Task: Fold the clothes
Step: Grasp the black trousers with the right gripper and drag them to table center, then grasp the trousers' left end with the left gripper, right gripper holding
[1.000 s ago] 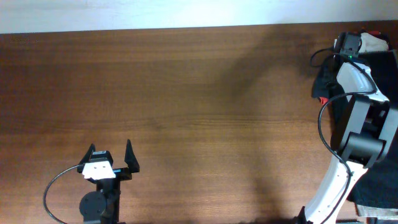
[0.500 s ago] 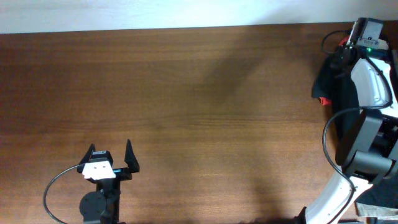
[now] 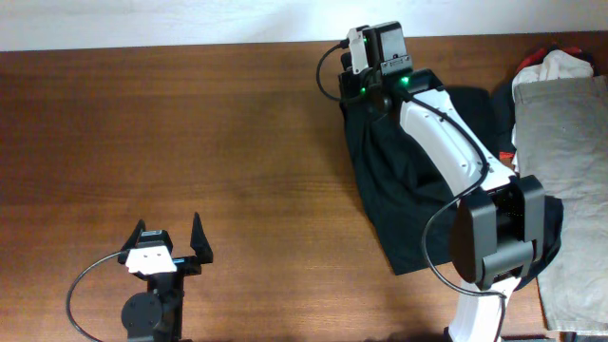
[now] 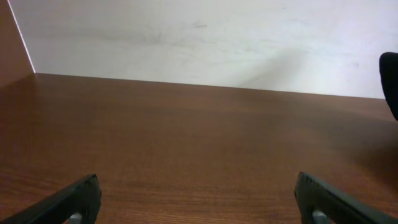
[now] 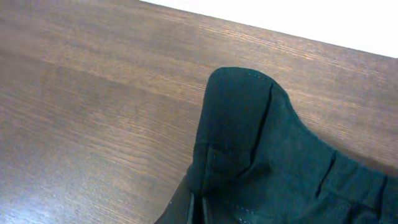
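A dark green, almost black garment (image 3: 399, 180) lies stretched over the right half of the wooden table (image 3: 247, 133). My right gripper (image 3: 366, 81) is at the garment's far left corner and is shut on its edge. In the right wrist view the dark cloth (image 5: 249, 124) bulges up out of the closed jaws (image 5: 198, 208). My left gripper (image 3: 169, 249) rests near the front left, open and empty. In the left wrist view its two fingertips (image 4: 199, 202) are wide apart over bare wood, and a bit of the dark garment (image 4: 390, 81) shows at the right edge.
A pile of other clothes sits at the far right: a grey-beige piece (image 3: 568, 161), something white (image 3: 560, 65) and a bit of red (image 3: 546, 52). A white wall (image 4: 205, 37) runs behind the table's back edge.
My right arm has swung from the clothes pile at the far right to the left, dragging the dark garment out over the table. The left arm has not moved.
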`<state>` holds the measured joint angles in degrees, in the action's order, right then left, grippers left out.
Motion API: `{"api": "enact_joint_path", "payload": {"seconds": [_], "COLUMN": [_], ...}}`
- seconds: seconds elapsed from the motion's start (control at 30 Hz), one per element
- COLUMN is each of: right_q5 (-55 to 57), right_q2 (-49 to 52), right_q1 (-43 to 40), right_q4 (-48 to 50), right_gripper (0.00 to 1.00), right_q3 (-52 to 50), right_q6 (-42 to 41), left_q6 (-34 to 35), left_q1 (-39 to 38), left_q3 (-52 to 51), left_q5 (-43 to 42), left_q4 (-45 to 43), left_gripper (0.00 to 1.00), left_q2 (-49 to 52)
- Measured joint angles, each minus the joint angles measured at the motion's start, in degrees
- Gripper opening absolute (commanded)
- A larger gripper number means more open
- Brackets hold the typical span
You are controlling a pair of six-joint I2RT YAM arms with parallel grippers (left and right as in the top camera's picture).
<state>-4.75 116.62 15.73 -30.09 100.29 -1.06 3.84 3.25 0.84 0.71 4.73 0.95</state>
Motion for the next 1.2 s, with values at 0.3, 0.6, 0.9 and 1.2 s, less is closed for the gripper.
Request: {"api": "enact_joint_path", "payload": {"seconds": [0.3, 0.6, 0.9, 1.2], "right_q5": [-13.2, -16.0, -3.0, -1.8], "right_q2": [0.8, 5.5, 4.9, -17.1], "right_q1": [13.0, 27.6, -0.9, -14.4], "right_q4": [15.3, 5.5, -50.8, -66.9], "right_gripper": [0.04, 0.99, 0.99, 0.99], "right_q3": [0.1, 8.7, 44.2, 32.0], "right_q6": [-12.5, -18.5, -16.7, -24.2], "left_q6": [0.0, 0.0, 0.0, 0.0], "left_q1": [0.0, 0.0, 0.0, 0.0], "left_q3": [0.0, 0.0, 0.0, 0.0], "left_q5": [0.0, 0.0, 0.0, 0.0], "left_q4": [0.0, 0.0, 0.0, 0.0], "left_gripper": [0.99, 0.99, 0.99, 0.99], "left_q2": [0.0, 0.0, 0.0, 0.0]}}
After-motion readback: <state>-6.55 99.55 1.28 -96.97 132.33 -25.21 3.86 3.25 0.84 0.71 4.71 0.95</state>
